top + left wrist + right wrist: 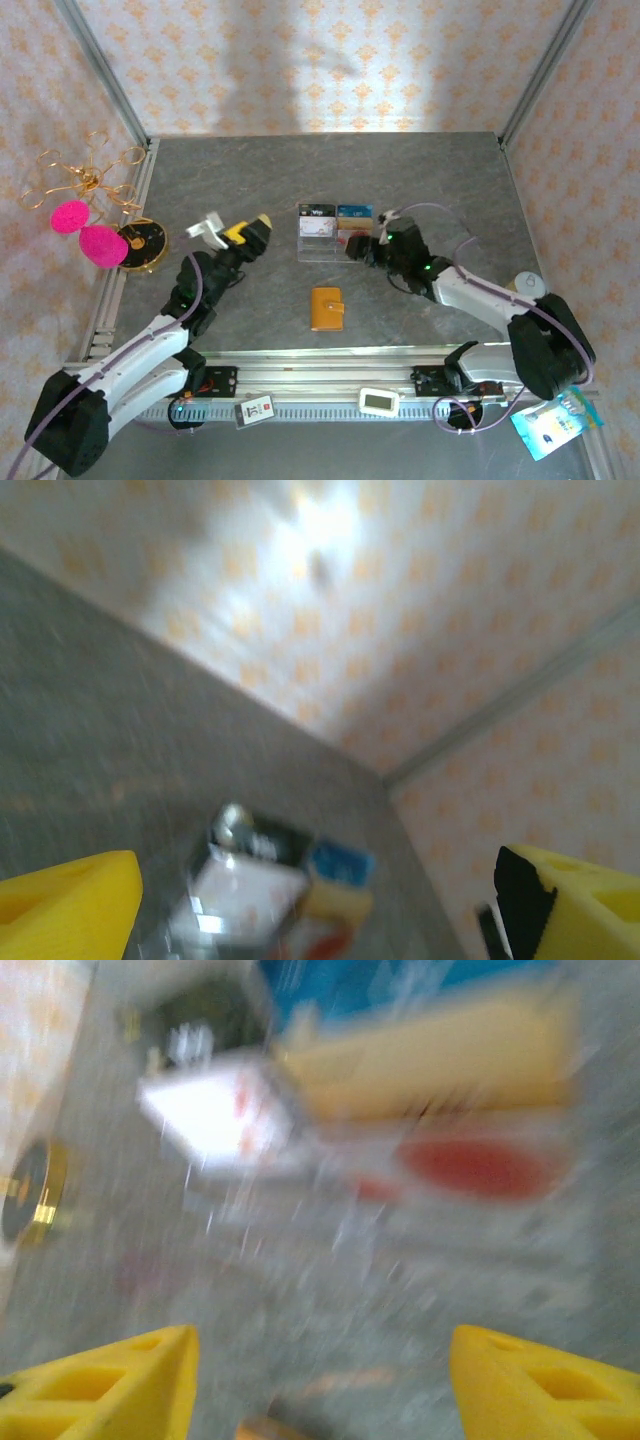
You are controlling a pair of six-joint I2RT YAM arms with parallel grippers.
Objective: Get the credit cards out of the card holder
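Card holder (327, 308) lies closed and flat on the grey surface (250, 180), near the front rail, between the two arms and touched by neither. Credit cards (354, 212) stand in the clear tray (320, 252) just behind it: one blue, one dark, one yellowish, all blurred in both wrist views. Left gripper (249, 229) is left of the tray and apart from it, jaws wide with nothing between. Right gripper (358, 250) is at the tray's right front corner, jaws apart and empty; contact with the tray cannot be told. Gold-rimmed disc (140, 243) sits at the far left edge
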